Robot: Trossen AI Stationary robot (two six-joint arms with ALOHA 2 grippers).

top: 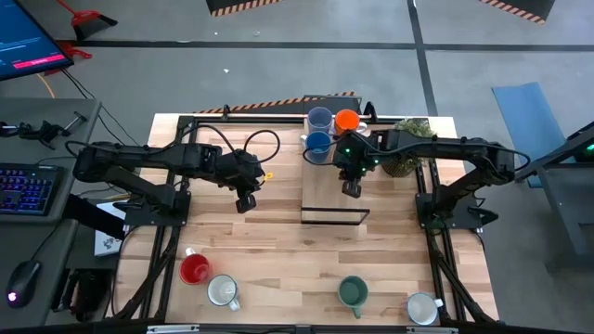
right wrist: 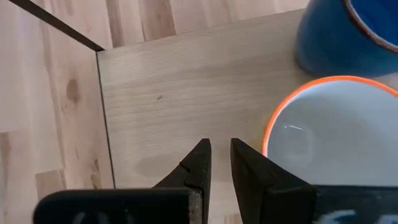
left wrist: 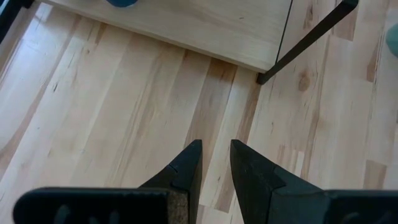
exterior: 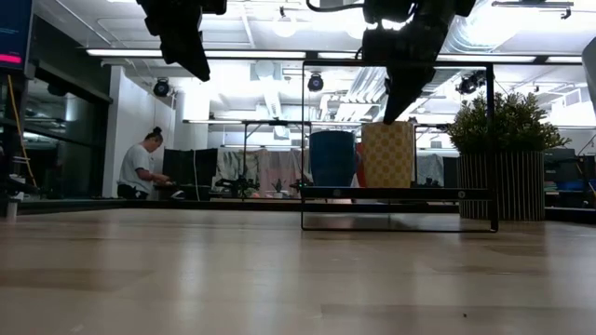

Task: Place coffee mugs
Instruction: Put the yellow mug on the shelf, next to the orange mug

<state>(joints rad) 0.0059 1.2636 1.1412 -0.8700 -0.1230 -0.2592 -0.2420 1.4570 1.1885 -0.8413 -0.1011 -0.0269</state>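
Wooden table [top: 269,241], high view, butcher-block top with black frame rails; a raised shelf [top: 334,190] of pale board on black wire legs sits at centre toward 12 o'clock; on it, light blue mug [top: 319,118], dark blue mug [top: 317,143] and orange mug [top: 346,120] grouped at the 12 o'clock end, interiors not legible from here; potted plant [top: 408,148] at 3 o'clock of the shelf; along the table's 6 o'clock edge, red mug [top: 195,269], white mug [top: 222,291], green mug [top: 353,293] and a second white mug [top: 422,308], all upright, mouths up; left gripper [top: 245,202] over bare wood at 9 o'clock of the shelf; right gripper [top: 351,188] over the shelf board, at 6 o'clock of the mug group.

Low view: both grippers hang above table level; dark blue mug on the shelf; plant at 3 o'clock; a person [exterior: 142,167] stands at a far bench.

Left wrist view: fingers [left wrist: 186,171] a narrow gap apart, nothing between them, bare wood and the shelf corner beyond.

Right wrist view: fingers [right wrist: 198,167] nearly together, clamped on nothing; yellow patterned mug just beside them, white inside and empty; dark blue mug touching or nearly touching it.
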